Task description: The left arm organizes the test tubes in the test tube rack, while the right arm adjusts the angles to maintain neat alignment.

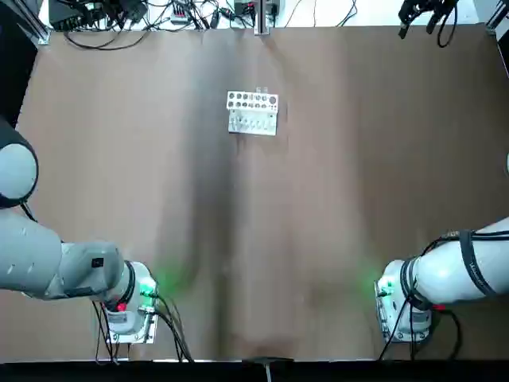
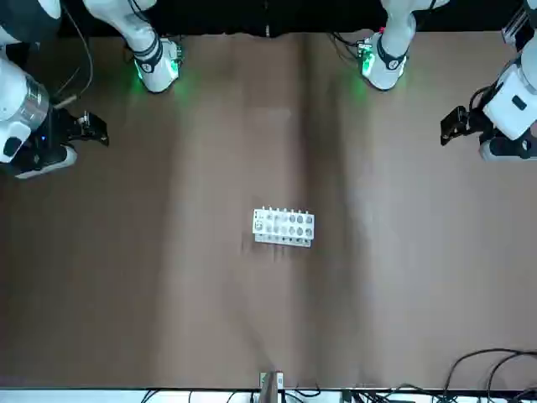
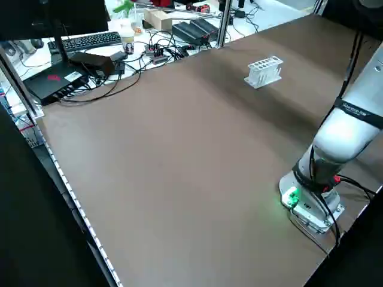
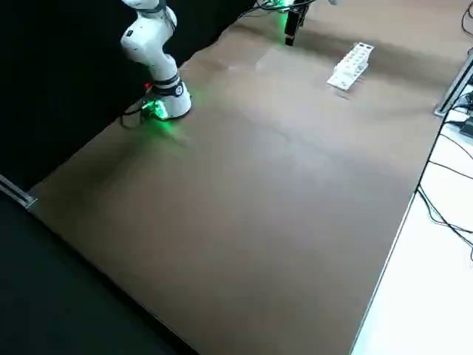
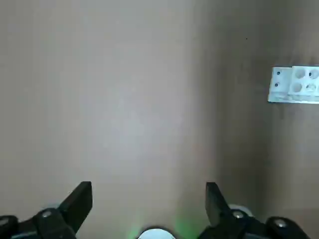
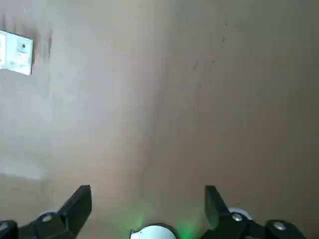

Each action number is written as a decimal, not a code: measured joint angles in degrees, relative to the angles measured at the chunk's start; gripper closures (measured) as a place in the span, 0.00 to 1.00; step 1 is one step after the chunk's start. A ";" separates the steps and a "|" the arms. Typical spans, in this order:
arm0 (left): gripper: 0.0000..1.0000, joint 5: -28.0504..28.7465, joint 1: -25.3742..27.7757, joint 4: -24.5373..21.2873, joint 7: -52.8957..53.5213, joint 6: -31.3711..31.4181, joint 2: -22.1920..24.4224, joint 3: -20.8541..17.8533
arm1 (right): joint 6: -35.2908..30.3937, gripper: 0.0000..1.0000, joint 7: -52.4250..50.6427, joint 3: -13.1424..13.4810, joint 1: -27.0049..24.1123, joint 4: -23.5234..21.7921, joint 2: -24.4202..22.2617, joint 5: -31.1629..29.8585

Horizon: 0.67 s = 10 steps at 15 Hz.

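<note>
Two open jaws (image 5: 149, 209) hang well apart from the rack (image 1: 253, 113).

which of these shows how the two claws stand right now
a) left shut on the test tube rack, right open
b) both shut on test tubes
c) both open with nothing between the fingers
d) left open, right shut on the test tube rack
c, the left claw and the right claw each have their fingers spread wide apart over bare table, and the test tube rack stands away from both.
</note>
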State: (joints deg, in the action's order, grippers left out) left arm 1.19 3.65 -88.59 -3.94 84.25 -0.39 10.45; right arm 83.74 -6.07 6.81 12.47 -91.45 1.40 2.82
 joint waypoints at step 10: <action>0.00 0.03 -0.42 -0.36 0.13 0.01 -0.88 1.80 | -0.01 0.00 0.00 0.00 0.01 0.00 0.00 0.00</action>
State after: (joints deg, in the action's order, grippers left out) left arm 1.22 3.23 -88.96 -3.81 84.26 -1.27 12.25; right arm 83.73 -6.07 6.81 12.48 -91.45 1.40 2.82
